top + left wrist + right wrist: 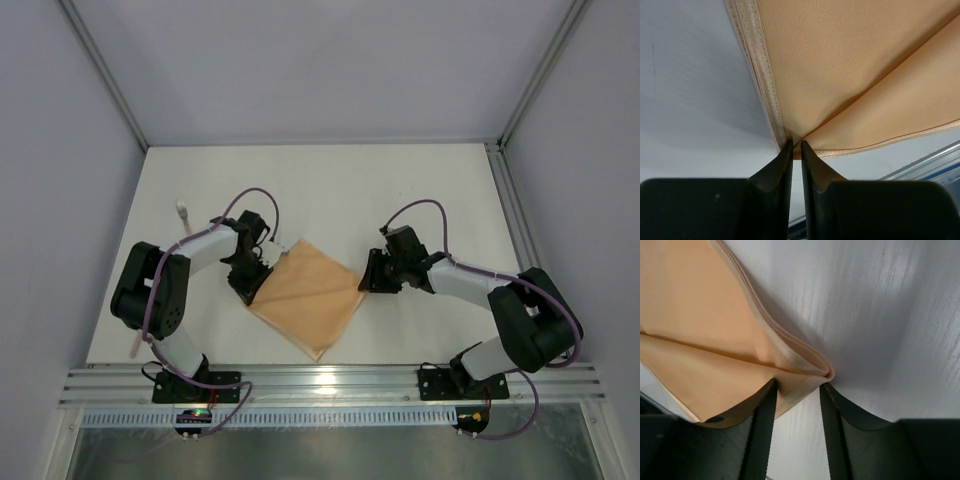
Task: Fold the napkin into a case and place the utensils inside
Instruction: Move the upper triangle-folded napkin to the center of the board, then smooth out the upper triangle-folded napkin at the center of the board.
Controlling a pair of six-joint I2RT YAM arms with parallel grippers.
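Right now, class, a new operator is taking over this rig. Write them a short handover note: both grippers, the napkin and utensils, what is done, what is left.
Left gripper: shut on the napkin at its left corner.
Right gripper: open, jaws either side of the right corner, not gripping.
Napkin: lies as a diamond on the table between the arms, with layers stacked at its edges.
Utensils: one utensil shows its whitish head beyond the left arm; a pinkish handle end shows on the arm's near side.
Done: apparently a first fold.
To do: finish folding, slide utensils inside.
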